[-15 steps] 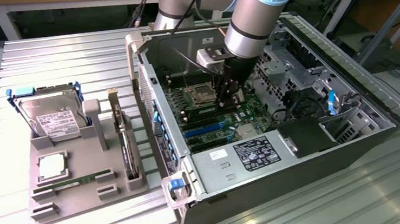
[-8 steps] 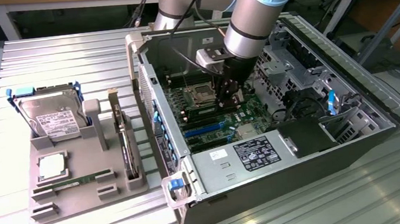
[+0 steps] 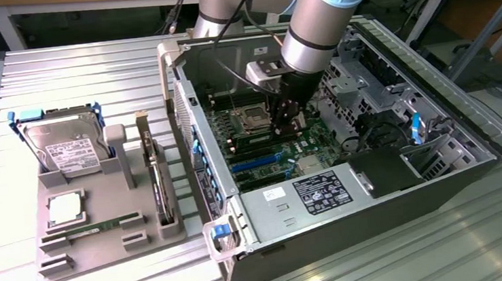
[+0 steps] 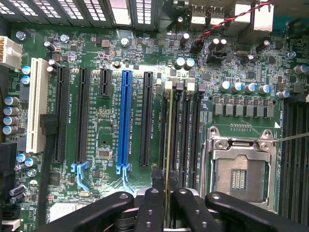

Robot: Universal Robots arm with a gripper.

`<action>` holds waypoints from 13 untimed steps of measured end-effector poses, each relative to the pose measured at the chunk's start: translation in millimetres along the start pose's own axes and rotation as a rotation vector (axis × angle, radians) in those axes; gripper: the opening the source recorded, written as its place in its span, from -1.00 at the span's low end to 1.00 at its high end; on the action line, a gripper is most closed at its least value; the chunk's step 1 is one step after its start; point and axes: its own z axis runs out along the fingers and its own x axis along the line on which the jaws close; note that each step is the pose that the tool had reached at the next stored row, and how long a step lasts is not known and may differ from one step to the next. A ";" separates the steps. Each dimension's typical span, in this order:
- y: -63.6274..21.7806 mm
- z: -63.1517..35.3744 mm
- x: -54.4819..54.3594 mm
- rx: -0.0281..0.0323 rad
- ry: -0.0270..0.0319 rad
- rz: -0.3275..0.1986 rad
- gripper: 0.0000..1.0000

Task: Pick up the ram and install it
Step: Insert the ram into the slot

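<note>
My gripper [image 3: 289, 123] reaches down into the open computer case [image 3: 347, 193], above the motherboard beside the empty processor socket [image 3: 254, 118]. In the wrist view the gripper [image 4: 168, 212] is shut on the ram [image 4: 168, 140]. The ram shows edge-on as a thin green-gold stick between the two black fingers [image 4: 153, 208]. It runs along one of the black memory slots [image 4: 176, 130], in line with the white latch [image 4: 168, 85] at the slot's far end. Whether it is seated in the slot I cannot tell.
On the exterior view's left, a grey tray [image 3: 106, 252] holds a hard drive [image 3: 66, 150], a silver processor chip [image 3: 66, 208], another green memory stick [image 3: 90, 229] and an upright expansion card [image 3: 155, 172]. Case walls and drive cages [image 3: 364, 76] surround the gripper. A blue card slot [image 4: 125, 121] lies near the memory slots.
</note>
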 end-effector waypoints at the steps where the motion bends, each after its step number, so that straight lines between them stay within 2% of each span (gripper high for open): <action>1: 0.0 0.2 0.0 0.0000 -0.0001 0.000 -0.73; 11: -0.5 6.5 0.2 0.0003 0.0003 0.000 -0.73; 12: -0.5 6.5 0.2 0.0003 0.0004 0.000 -0.70; 13: -0.5 6.5 0.2 0.0003 0.0004 0.000 -0.58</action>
